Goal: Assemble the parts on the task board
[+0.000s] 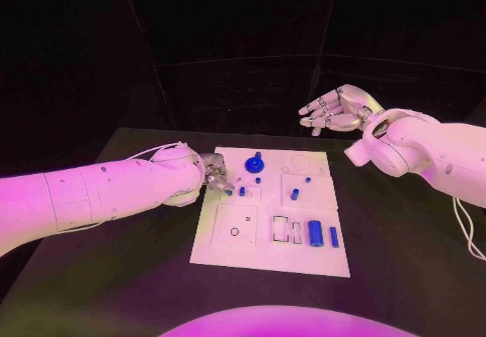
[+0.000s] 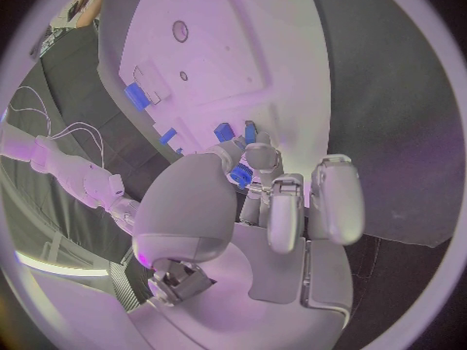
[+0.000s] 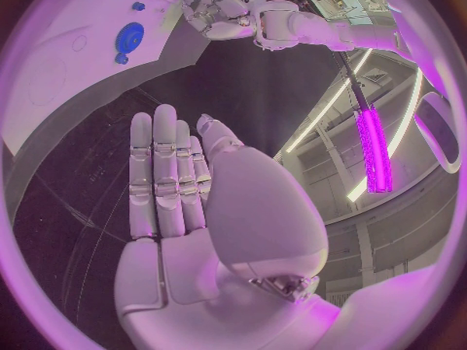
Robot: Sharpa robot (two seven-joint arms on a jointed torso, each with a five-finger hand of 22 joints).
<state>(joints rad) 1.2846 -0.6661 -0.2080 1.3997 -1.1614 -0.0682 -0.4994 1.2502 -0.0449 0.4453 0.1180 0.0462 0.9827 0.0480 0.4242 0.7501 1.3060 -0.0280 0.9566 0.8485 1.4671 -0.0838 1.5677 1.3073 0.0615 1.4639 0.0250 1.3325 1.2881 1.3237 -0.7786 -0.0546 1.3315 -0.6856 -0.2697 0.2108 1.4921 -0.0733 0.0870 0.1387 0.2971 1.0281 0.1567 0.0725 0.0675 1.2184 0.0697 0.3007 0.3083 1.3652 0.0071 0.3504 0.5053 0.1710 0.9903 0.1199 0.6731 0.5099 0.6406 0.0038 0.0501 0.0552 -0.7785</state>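
Left hand (image 1: 213, 175) first: I have it down at the left edge of the task board (image 1: 265, 260), fingers curled together, and from the wrist camera its fingertips (image 2: 255, 159) pinch a small blue part (image 2: 240, 177) just above the white plate. So that hand is gripping a part, close to the board's upper-left region, where other small blue pegs (image 1: 243, 190) already stand.

Moving right across the board, I see the round blue knob piece (image 1: 253, 165) near the top, a short peg (image 1: 295, 194) toward the middle, and two blue cylinders (image 1: 315, 231) lying side by side by the slots low on the right. Several recesses look unfilled, so I judge the assembly only partly done.

For this step I would keep the part upright, line it over its hole using the wrist camera, and lower slowly without pushing sideways; a tilt could jam it or knock the neighbouring pegs.

Far right, my right hand (image 1: 334, 109) hangs raised beyond the board's top corner, fingers extended and holding nothing, well apart from the parts.
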